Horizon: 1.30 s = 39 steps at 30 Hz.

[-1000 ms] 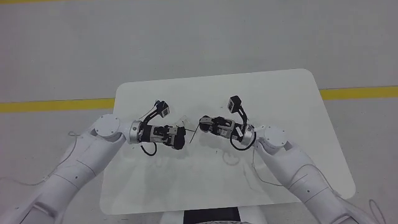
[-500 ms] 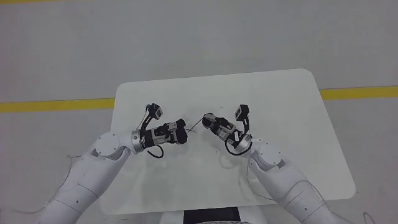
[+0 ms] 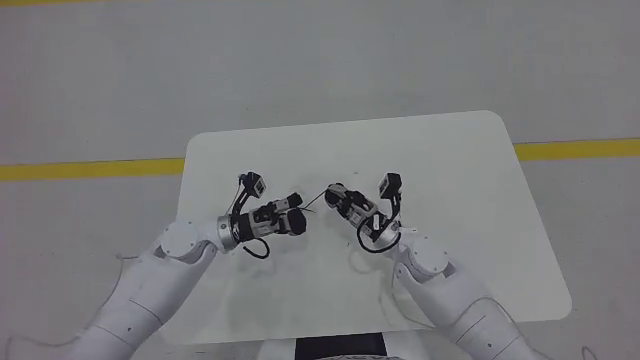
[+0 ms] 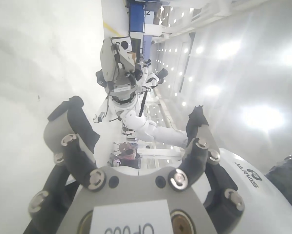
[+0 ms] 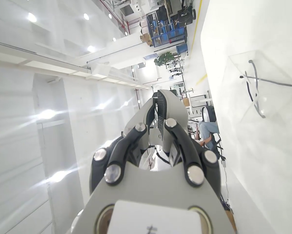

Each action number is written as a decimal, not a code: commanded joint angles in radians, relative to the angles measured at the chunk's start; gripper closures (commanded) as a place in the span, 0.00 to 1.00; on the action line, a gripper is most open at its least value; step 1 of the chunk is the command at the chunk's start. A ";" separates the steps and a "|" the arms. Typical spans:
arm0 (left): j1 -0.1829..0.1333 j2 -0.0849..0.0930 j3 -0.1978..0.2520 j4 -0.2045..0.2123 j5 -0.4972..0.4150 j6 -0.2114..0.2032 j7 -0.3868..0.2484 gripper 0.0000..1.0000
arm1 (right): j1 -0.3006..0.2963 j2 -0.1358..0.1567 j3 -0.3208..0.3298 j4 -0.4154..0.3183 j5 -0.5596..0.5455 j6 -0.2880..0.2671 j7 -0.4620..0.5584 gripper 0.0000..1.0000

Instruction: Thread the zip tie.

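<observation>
I've got open room for a tool over the far half of the bench and out toward its right edge. The gap between the left tool, fingers spread wide, and the right tool is tight, with the zip tie jutting from the pinched right tool across it. A clear box of ties stands on the bench, off the right tool's line

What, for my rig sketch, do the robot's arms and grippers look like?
The left arm and right arm have white rounded shells with silver wrist rings. The left gripper and right gripper are grey metal plates with black linkages, silver screws, dark finger pads and a white printed label. Black cables loop at each wrist.
</observation>
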<state>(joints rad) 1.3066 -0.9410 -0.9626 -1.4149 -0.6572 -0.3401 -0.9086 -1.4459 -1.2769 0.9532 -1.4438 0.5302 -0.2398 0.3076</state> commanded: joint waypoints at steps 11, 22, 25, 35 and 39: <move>-0.014 -0.017 0.023 0.005 0.027 0.003 0.041 0.00 | -0.025 -0.010 -0.024 -0.024 -0.070 0.005 -0.111 1.00; -0.008 -0.025 0.018 -0.007 0.069 0.000 0.096 0.00 | -0.035 -0.020 -0.038 -0.056 -0.069 0.011 -0.113 1.00; -0.008 -0.025 0.018 -0.007 0.069 0.000 0.096 0.00 | -0.035 -0.020 -0.038 -0.056 -0.069 0.011 -0.113 1.00; 0.000 -0.025 0.008 -0.023 0.107 0.006 0.133 0.22 | -0.053 -0.018 -0.042 -0.087 -0.203 0.058 -0.151 1.00; 0.004 -0.025 0.003 -0.023 0.100 0.000 0.128 0.53 | -0.063 -0.016 -0.038 -0.105 -0.247 0.075 -0.160 1.00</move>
<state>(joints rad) 1.3096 -0.9663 -0.9588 -1.4383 -0.5558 -0.3387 -0.7792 -1.5069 -1.2936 0.9132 -1.5451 0.2889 -0.1675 0.1493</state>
